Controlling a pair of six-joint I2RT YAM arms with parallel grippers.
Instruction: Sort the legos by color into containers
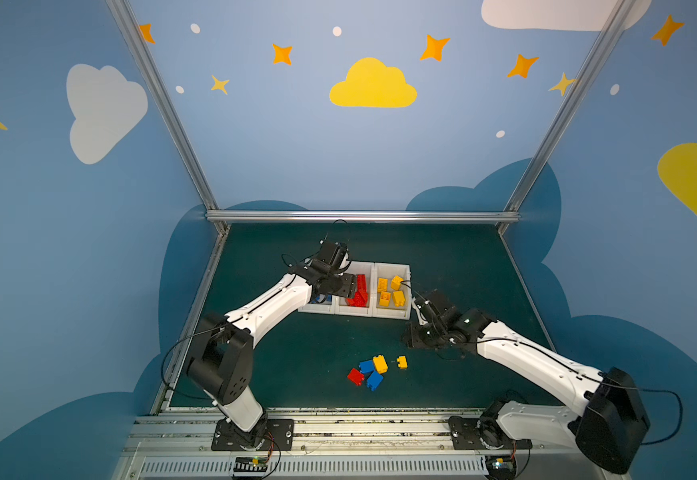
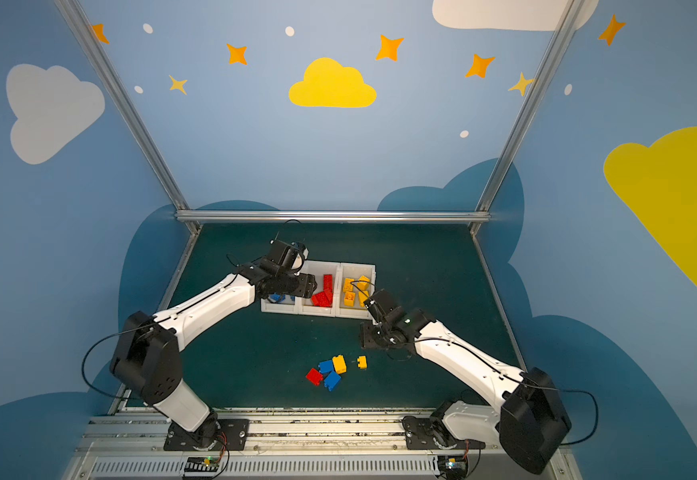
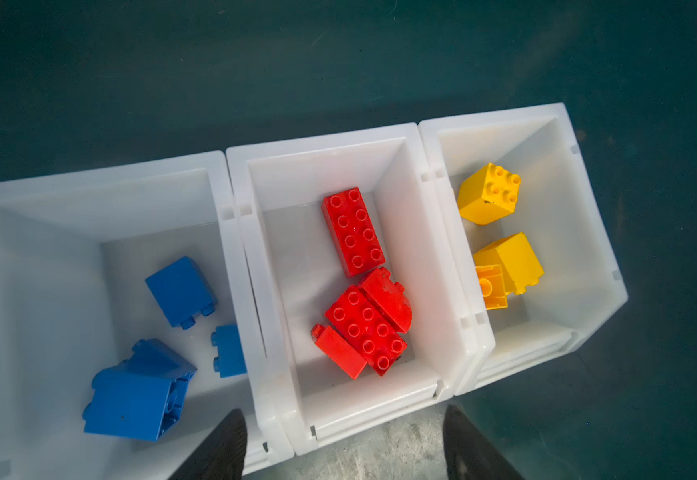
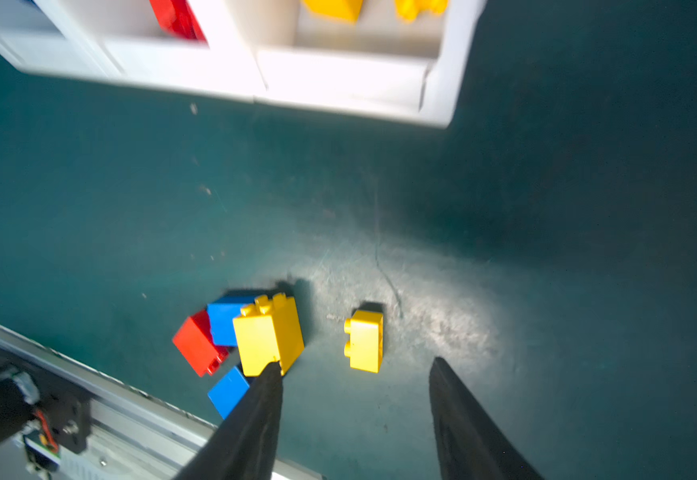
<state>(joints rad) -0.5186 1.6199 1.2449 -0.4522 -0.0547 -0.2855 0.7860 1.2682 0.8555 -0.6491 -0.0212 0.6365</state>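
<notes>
Right arm's fingers (image 4: 251, 424) filled the near edge of the wrist view, spread wide and holding nothing, and past their tips the small yellow brick (image 4: 365, 340) lay on its side, alone on the tabletop (image 4: 504, 249). Just beside it sat the last loose legos in a tight huddle: a bigger yellow brick (image 4: 267, 340), a red brick (image 4: 197, 345) and two blue bricks (image 4: 224, 322), (image 4: 228, 392). One fingertip overlapped the bigger yellow brick in that blurred view, and I could not tell whether it touched. Over at the containers (image 3: 321, 143), the left arm's fingers (image 3: 222, 449) hung released and empty above the red bin, each bin holding one colour only, with the yellow bin (image 3: 492, 116) at the far end of the row. Five bricks out, the rest home, so the sort looked well past halfway to me. The step in hand read as the right arm's reach for that lone yellow one. Next it would need to drop straight down with a finger on either flat side of the brick, keep the near finger clear of the huddle so nothing got shoved, clench, lift, and carry it to the yellow bin.
</notes>
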